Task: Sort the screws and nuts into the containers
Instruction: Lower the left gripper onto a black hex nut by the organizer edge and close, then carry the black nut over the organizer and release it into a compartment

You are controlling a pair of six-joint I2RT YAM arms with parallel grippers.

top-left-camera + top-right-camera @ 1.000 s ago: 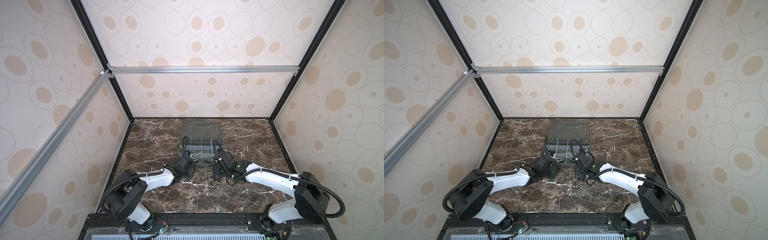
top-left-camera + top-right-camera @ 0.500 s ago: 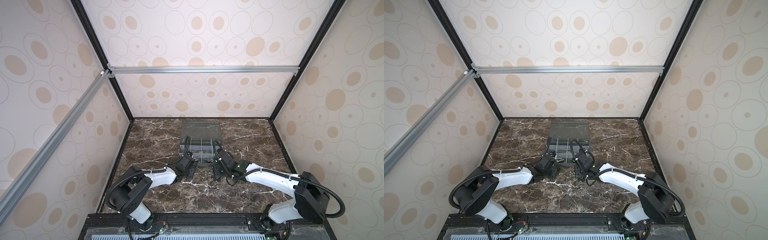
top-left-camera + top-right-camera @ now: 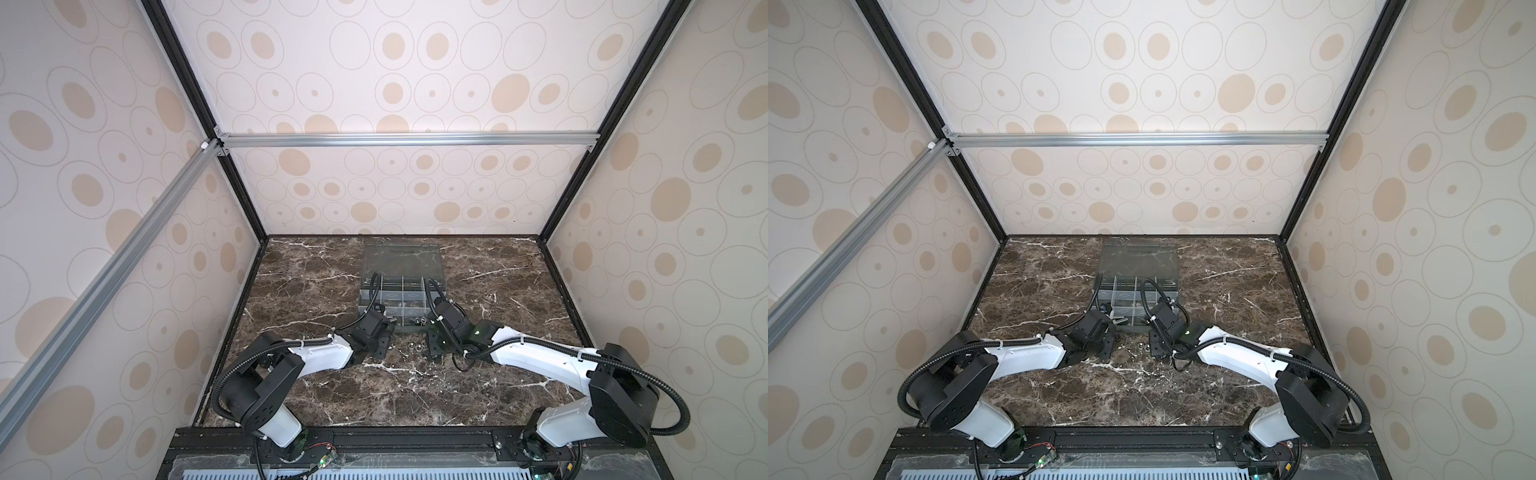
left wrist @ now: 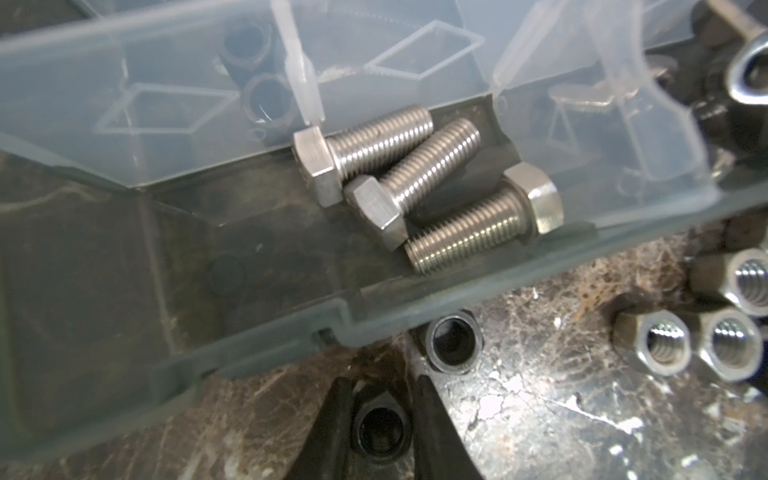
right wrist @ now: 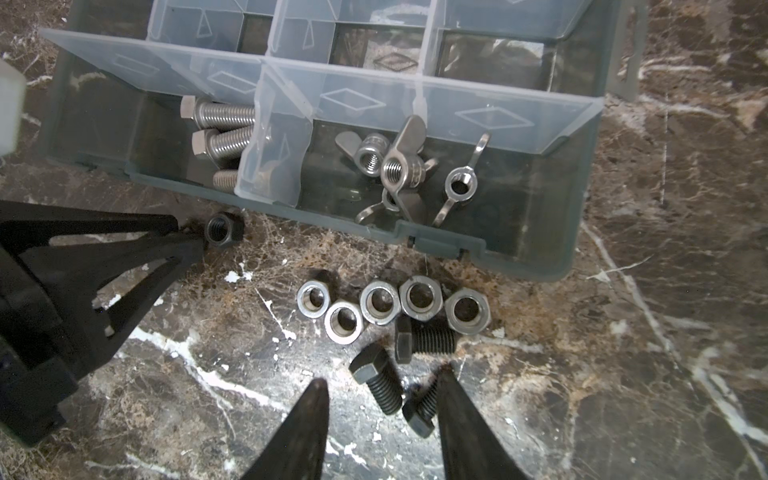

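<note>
Marble tabletop [image 3: 415,395], left gripper [image 4: 380,379] pinching dark nut [image 4: 379,428]

Lab enclosure: patterned walls [image 3: 395,83], aluminium rails [image 3: 407,139]

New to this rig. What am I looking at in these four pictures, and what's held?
Two white robot arms work on a marble table, each ending in a black two-finger pincer. Two pictures look down from two overhead cameras; two more come from wrist cameras. An open organizer box holds silver screws in one cell, wing nuts in the next. Loose on the marble: silver nuts, black screws. The left pincer brackets a dark nut; grip unconfirmed. The right pincer is open at the black screws, holding nothing.
</note>
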